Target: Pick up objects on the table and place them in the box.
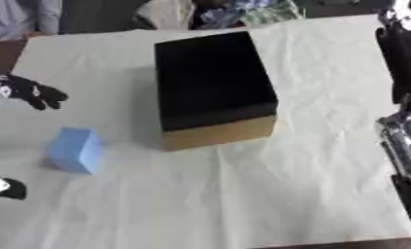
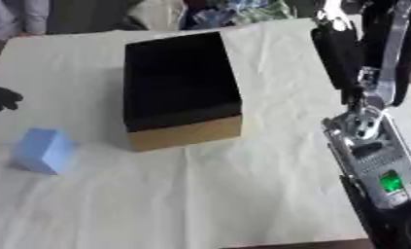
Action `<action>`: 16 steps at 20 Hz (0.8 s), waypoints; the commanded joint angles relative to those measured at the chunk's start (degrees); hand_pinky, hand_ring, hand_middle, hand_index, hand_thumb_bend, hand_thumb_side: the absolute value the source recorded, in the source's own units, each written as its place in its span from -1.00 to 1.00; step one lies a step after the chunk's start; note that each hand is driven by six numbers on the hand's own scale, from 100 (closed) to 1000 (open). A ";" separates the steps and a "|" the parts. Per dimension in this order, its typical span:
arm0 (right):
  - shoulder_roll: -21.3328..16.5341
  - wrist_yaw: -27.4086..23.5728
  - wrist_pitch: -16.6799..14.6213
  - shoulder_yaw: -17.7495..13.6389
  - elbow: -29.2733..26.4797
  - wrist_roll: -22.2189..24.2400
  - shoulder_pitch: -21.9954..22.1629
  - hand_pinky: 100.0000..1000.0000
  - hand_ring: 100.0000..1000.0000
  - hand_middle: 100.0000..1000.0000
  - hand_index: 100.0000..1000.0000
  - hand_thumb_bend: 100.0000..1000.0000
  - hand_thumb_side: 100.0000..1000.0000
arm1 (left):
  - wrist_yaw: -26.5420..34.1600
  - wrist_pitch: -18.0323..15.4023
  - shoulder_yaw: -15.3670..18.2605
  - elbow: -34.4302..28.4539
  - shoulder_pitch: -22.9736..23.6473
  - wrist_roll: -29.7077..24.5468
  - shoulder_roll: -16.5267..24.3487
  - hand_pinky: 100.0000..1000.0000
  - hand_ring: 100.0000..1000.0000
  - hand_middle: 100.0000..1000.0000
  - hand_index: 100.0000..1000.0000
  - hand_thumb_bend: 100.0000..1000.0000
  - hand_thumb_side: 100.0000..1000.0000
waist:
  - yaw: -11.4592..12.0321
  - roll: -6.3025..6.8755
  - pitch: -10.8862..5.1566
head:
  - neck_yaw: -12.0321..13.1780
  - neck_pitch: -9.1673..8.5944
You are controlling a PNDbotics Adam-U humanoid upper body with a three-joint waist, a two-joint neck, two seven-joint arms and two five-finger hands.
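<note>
While left hand (image 1: pixel 37 94) hovers: one blue block (image 1: pixel 76 150), one box (image 1: pixel 214 87).

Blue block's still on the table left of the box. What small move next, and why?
Probably lower the left hand toward the blue block. That hand hovers just beyond the block, holding nothing, while the right arm is far across the box. The block lies apart from the box, unobstructed.

Both my views look steeply down from the head onto the white-papered table (image 1: pixel 242 194), facing its far edge at the frame's top. They share the black open cardboard box (image 1: pixel 213 80) at centre and the light blue block (image 2: pixel 42 150) at lower left; the right eye sits further right, showing more of my right arm's silver forearm (image 2: pixel 374 160).
</note>
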 commanded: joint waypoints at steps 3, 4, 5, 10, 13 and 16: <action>-0.99 -0.48 -0.05 0.12 -0.87 0.24 -0.63 0.65 0.56 0.10 0.52 -1.00 -0.33 | -0.28 1.24 -1.26 3.23 -3.96 -2.53 -1.09 1.00 0.79 0.72 0.99 0.35 -0.81 | -0.21 -0.02 -0.87 | 0.38 0.23; -0.98 -0.53 -0.03 0.17 -0.87 0.24 -0.59 0.65 0.56 0.10 0.52 -1.00 -0.32 | -0.53 1.14 -1.55 4.31 -4.68 -2.58 -1.65 1.00 0.79 0.73 0.99 0.34 -0.81 | -0.29 0.02 -0.80 | 0.39 0.23; -0.97 -0.57 -0.03 0.21 -0.87 0.25 -0.57 0.65 0.56 0.10 0.52 -1.00 -0.32 | -0.83 0.96 -1.80 5.36 -5.31 -2.60 -2.19 1.00 0.79 0.73 0.98 0.34 -0.82 | -0.36 0.05 -0.74 | 0.39 0.21; -1.14 -0.76 -0.02 0.38 -0.87 0.15 -0.42 0.65 0.56 0.09 0.53 -1.00 -0.32 | -4.70 -0.32 -1.92 10.09 -7.37 -2.62 -3.94 1.00 0.84 0.76 0.93 0.42 -0.84 | -0.75 0.30 -0.21 | 0.41 0.12; -1.27 -0.91 -0.01 0.52 -0.87 0.07 -0.37 0.65 0.56 0.09 0.53 -1.00 -0.32 | -7.98 -1.58 -1.89 12.33 -8.55 -2.62 -4.99 0.99 0.84 0.75 0.92 0.43 -0.84 | -0.80 0.42 0.14 | 0.44 -0.01; -1.42 -0.95 0.00 0.60 -0.87 0.05 -0.54 0.65 0.57 0.09 0.53 -1.00 -0.32 | -9.51 -2.57 -2.10 14.08 -9.52 -2.62 -5.66 0.99 0.84 0.75 0.92 0.44 -0.83 | -0.89 0.43 0.48 | 0.50 -0.34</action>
